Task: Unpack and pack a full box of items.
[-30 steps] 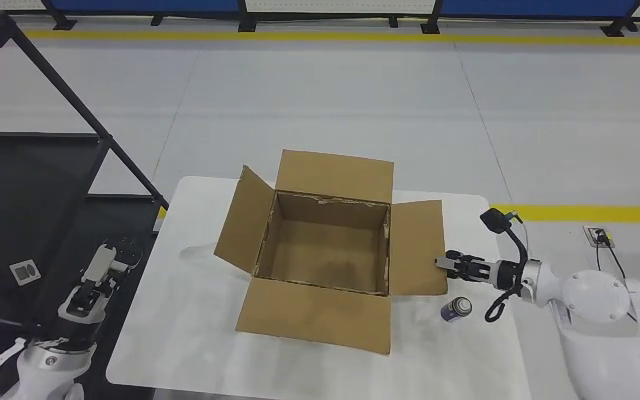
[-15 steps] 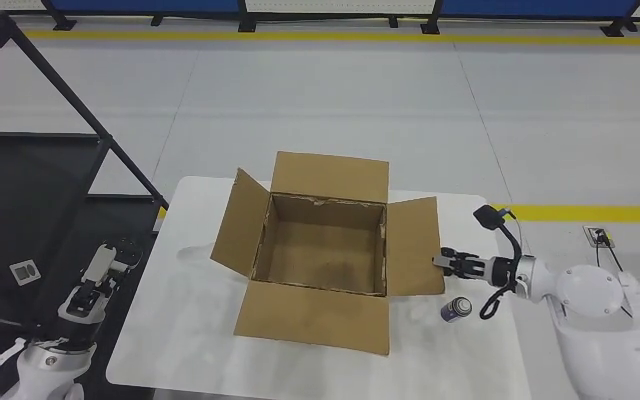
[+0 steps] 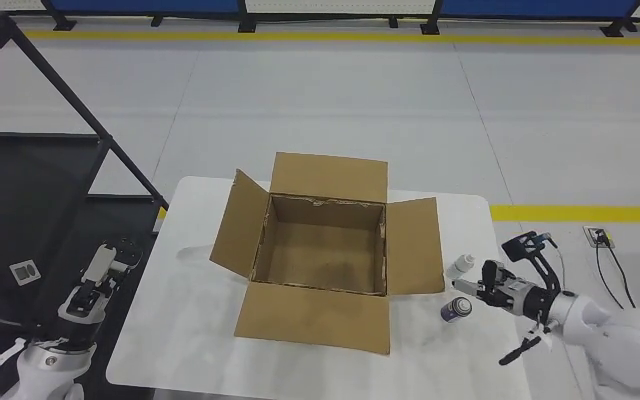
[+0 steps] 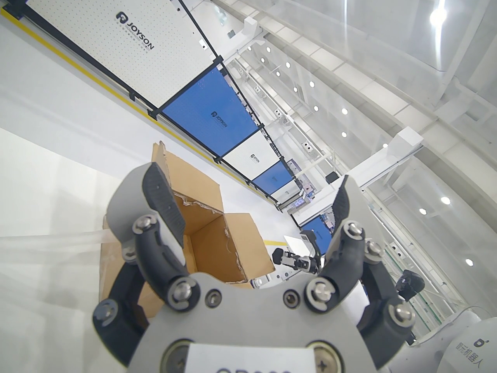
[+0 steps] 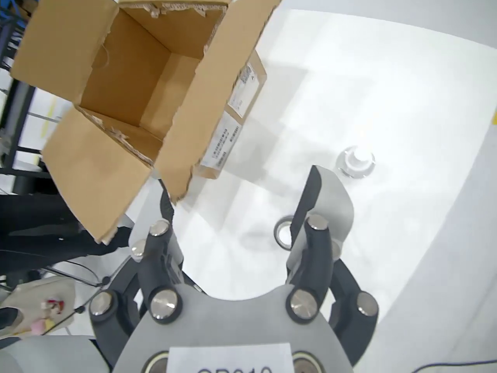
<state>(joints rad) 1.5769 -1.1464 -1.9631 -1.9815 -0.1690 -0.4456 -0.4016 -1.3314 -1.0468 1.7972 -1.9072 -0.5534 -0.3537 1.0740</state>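
Right jaws gape, seemingly just beside the can [image 3: 459,309].

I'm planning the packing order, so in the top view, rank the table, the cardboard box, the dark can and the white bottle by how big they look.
1. table
2. cardboard box
3. dark can and white bottle: they look alike, so no ranking between them.

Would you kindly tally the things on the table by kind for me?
Cardboard box: 1
Dark can: 1
Pale bottle: 1
Total: 3
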